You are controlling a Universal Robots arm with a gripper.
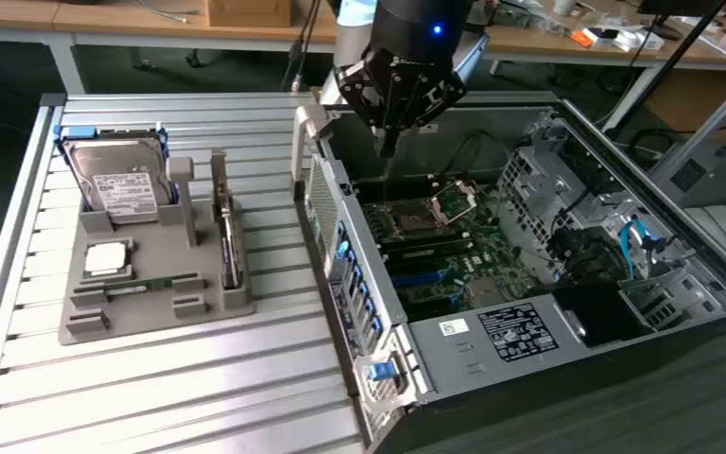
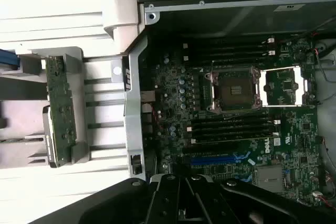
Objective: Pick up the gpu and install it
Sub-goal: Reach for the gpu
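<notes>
The gpu (image 1: pixel 227 236) stands on its edge in a slot of the grey holder (image 1: pixel 148 307) on the slatted table, at the exterior view's left. In the wrist view the gpu (image 2: pixel 59 111) shows as a long green board with a metal end bracket, outside the case wall. My gripper (image 1: pixel 388 142) hangs above the open computer case (image 1: pixel 337 236), over its back corner near the processor socket (image 1: pixel 414 222). It is well apart from the gpu. Its fingers (image 2: pixel 176 203) are shut with nothing between them.
The holder also carries a silver hard drive (image 1: pixel 117 180), a processor chip (image 1: pixel 107 255) and a green memory stick (image 1: pixel 148 284). Inside the case lie the motherboard (image 2: pixel 173 93), the open socket (image 2: pixel 233 88), a blue slot (image 2: pixel 218 159) and cables (image 1: pixel 634 241). Desks stand behind.
</notes>
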